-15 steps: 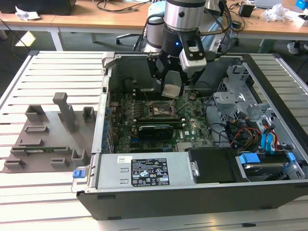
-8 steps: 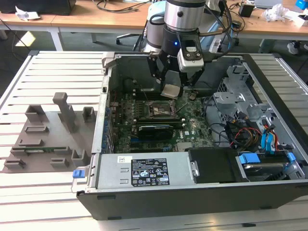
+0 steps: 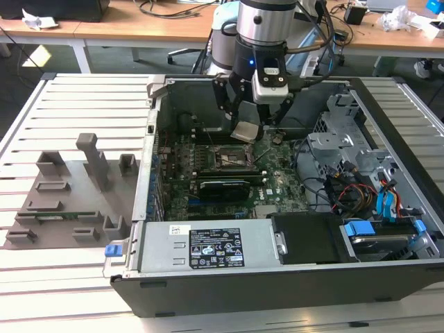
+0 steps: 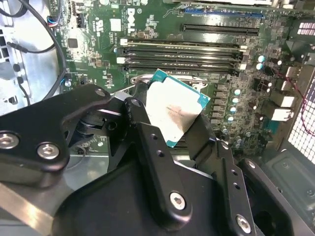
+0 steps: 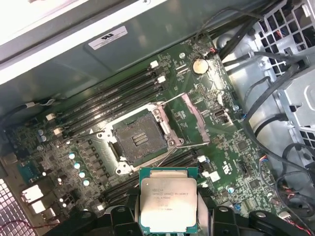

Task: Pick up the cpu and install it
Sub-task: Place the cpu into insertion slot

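Observation:
The cpu (image 3: 246, 132), a flat square chip with a silvery top plate and a teal rim, hangs tilted in the air over the motherboard. My gripper (image 3: 248, 129) is shut on it inside the open computer case. In both wrist views the cpu (image 4: 173, 114) (image 5: 168, 204) sits clamped between the black fingers (image 4: 147, 142). The open motherboard socket (image 5: 139, 141), black-framed with its metal latch frame swung aside, lies a short way from the chip. In the exterior view the socket (image 3: 227, 159) is just below and toward the exterior view's left of the held chip.
The case wall (image 3: 154, 125) rises at the exterior view's left. A long black expansion card (image 3: 223, 187) lies below the socket. Memory slots (image 5: 113, 98) flank the socket. Cables and a drive cage (image 3: 347, 166) crowd the right. A grey fixture (image 3: 69, 187) stands on the slatted table.

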Motion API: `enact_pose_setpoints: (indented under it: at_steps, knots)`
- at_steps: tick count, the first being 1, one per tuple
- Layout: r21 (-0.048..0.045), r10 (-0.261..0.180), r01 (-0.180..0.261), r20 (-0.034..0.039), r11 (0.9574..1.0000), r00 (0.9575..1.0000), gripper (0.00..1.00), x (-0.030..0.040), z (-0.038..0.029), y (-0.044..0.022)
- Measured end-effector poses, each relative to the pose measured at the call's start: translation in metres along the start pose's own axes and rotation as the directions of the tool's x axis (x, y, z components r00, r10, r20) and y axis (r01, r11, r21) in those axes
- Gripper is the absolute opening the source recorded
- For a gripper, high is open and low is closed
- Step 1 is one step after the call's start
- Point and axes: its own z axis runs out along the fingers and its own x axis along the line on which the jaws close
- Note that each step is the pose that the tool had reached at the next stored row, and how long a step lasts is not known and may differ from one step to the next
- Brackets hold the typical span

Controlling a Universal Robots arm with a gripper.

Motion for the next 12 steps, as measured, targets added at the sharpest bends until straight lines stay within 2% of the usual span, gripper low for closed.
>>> enact_pose_setpoints:
  at_steps: [5,12]
  knots:
    - [0.0019,0.047,-0.047,-0.0028,0.9989,0.9989,0.55,0.0,0.0001,0.0]
    - [0.0047,0.115,-0.115,-0.0067,0.9934,0.9933,0.55,0.0,0.0003,0.0]
